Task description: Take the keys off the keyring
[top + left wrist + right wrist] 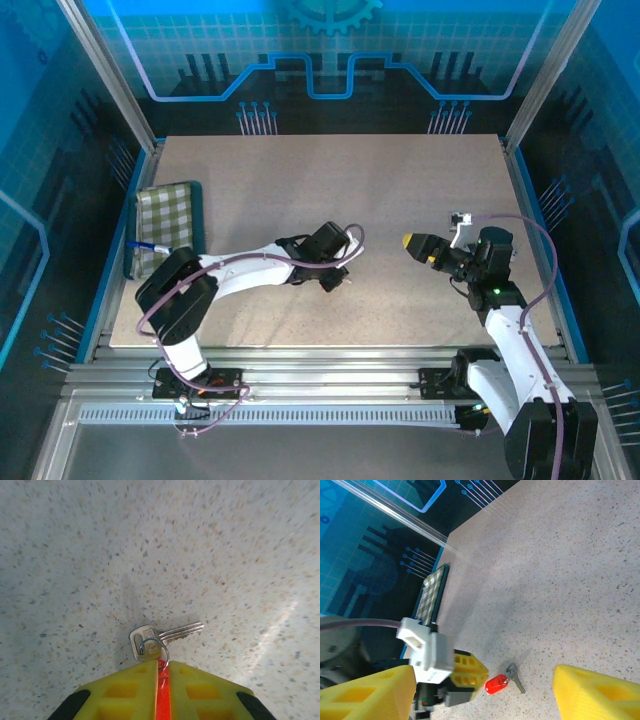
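A small silver key [165,635] is held just above the speckled table, threaded on a thin wire keyring [156,648]. A red tag [162,690] hangs from the same ring. My left gripper [163,666] is low over the table, its yellow fingers shut on the red tag, with the key just beyond the fingertips. In the right wrist view the key [515,677] and the red tag [496,684] stick out of the left gripper's fingers [467,675]. My right gripper [415,245] hovers to the right of them, open and holding nothing, its yellow fingers [592,695] wide apart.
A green-checked cloth [165,225] lies at the table's left edge, with a blue object [150,247] at its near end. Blue enclosure walls ring the table [330,180].
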